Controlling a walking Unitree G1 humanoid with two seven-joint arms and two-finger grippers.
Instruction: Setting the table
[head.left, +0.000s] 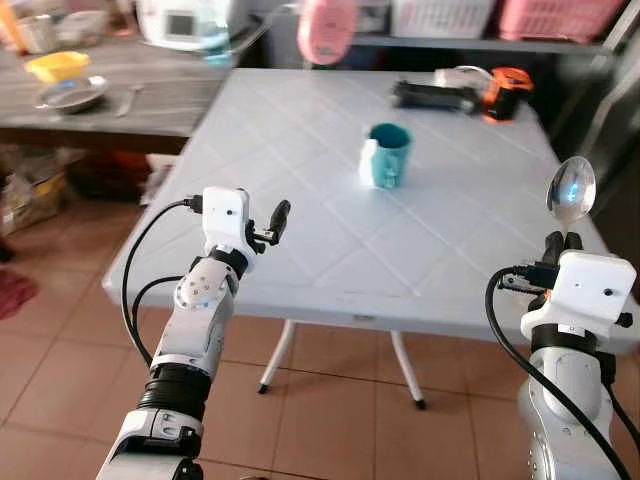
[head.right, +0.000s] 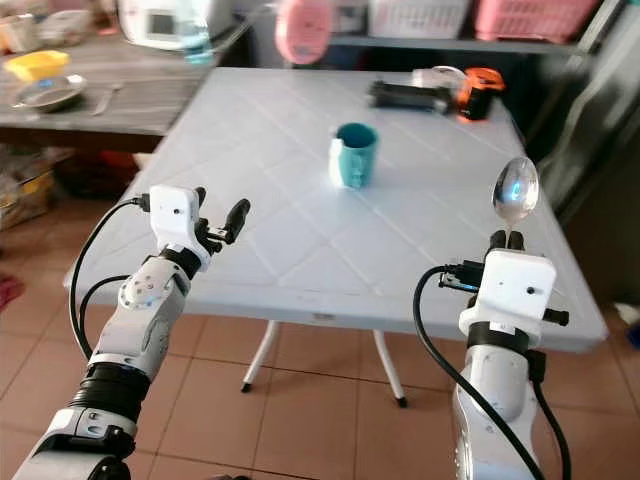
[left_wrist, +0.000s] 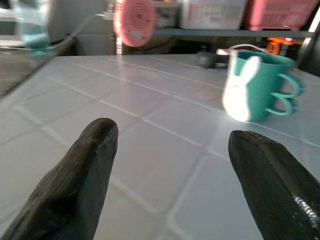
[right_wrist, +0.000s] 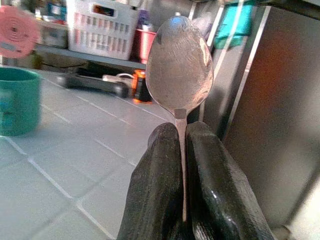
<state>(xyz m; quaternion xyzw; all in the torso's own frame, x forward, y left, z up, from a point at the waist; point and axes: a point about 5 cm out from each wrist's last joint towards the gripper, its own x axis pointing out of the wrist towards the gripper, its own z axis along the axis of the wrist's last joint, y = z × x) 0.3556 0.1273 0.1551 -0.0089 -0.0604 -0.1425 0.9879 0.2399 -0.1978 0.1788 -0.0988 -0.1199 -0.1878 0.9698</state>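
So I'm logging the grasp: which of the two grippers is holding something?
The right gripper: its fingers are shut on a spoon, bowl pointing up. The left gripper is open and holds nothing, over the table's near edge.

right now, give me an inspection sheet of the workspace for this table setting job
surface: white folding table, tile-pattern top, mostly bare.
job's things: teal mug with a white rabbit figure stands upright near the table's middle; metal spoon held upright, bowl up.
clutter: black and orange device at the far edge.
grippers: right tool shut on the spoon's handle, at the table's near right corner; left tool open, empty, over the near left edge, pointing past the mug's left side.
cables: black cables loop along both arms, free of the table.
surroundings: wooden side table with a yellow bowl and metal dish on the left; baskets on a shelf behind; tiled floor.
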